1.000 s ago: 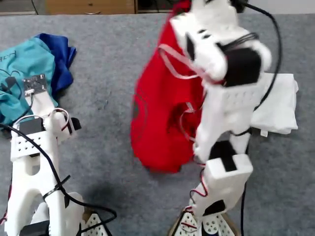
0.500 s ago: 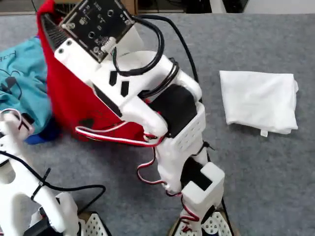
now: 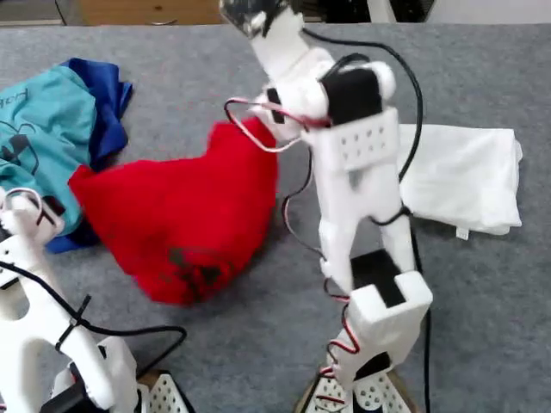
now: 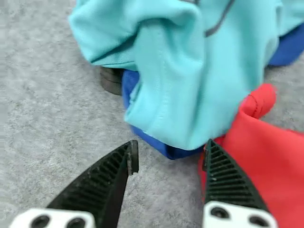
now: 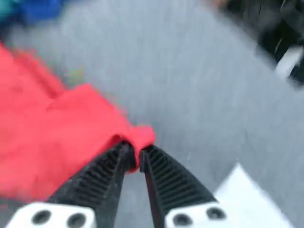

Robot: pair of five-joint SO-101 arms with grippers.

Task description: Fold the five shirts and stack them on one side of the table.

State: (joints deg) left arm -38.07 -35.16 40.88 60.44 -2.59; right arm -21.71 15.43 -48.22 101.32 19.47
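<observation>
Red shirt (image 3: 185, 219) | edge nipped in right pincer (image 5: 136, 155) | arm (image 3: 357, 172) extended forward

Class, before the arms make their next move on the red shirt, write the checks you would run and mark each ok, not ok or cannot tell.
1. Right gripper shut on a corner of the red shirt: ok.
2. Left gripper open and holding nothing: ok.
3. Red shirt spread flat for folding: not ok, it lies bunched.
4. Red shirt apart from the teal shirt and blue shirt: not ok, its edge meets them.
5. White shirt folded and set at one side: ok.
6. Fifth shirt located: cannot tell, four are seen.
</observation>
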